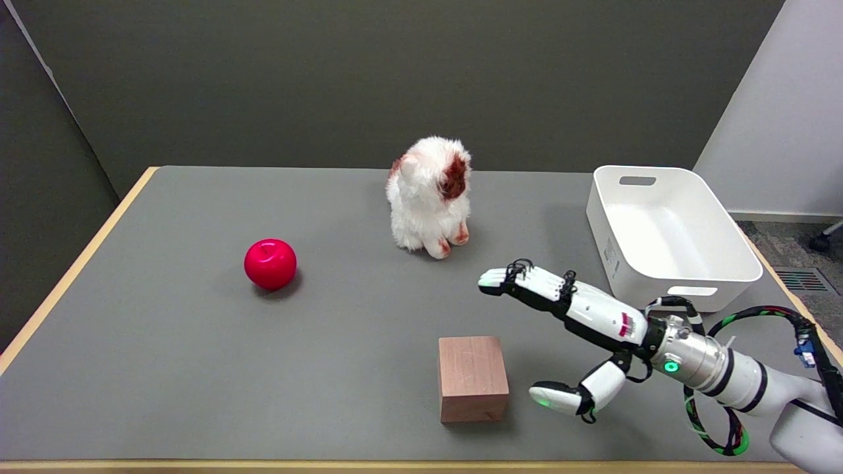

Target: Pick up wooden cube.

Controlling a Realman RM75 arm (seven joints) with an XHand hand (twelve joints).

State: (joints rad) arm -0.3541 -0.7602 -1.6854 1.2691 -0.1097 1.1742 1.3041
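The wooden cube (473, 376) is a plain brown block sitting on the grey table (164, 368) near its front edge, a little right of centre. My right hand (573, 329) hovers just to the cube's right, reaching in from the lower right. Its fingers (527, 282) stretch out flat toward the upper left, and the thumb (560, 397) hangs low, close to the cube's right face without touching it. The hand is open and holds nothing.
A red apple (270, 263) lies at the table's left middle. A white and brown plush toy (431, 196) sits at the back centre. A white plastic bin (665, 230) stands at the right, behind my forearm.
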